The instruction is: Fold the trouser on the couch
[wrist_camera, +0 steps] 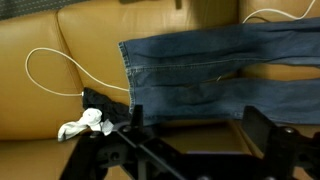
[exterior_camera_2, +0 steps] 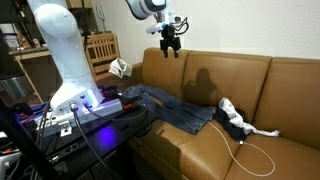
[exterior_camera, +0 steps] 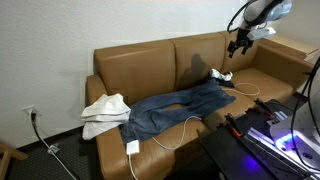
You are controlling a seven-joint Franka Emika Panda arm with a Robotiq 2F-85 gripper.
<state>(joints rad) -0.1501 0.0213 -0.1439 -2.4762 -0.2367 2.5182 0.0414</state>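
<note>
The gripper point(wrist_camera: 180, 135) hangs above the couch point(exterior_camera: 150, 60), jaws spread wide and empty. In the wrist view the trouser point(wrist_camera: 200, 75) lies flat on the seat at its 12 o'clock, with the leg hems toward 9 o'clock near a white cable point(wrist_camera: 45, 70) and a crumpled white rag point(wrist_camera: 85, 125). The denim looks soft, limp and fairly heavy, so pinching a hem edge and carrying it toward the waist seems best; no writing is legible.

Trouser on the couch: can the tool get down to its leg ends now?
Probably yes. The tool hangs in open air above the trouser, nothing between them. A white cable and a small cloth lie beside the leg ends and might get caught.
</note>
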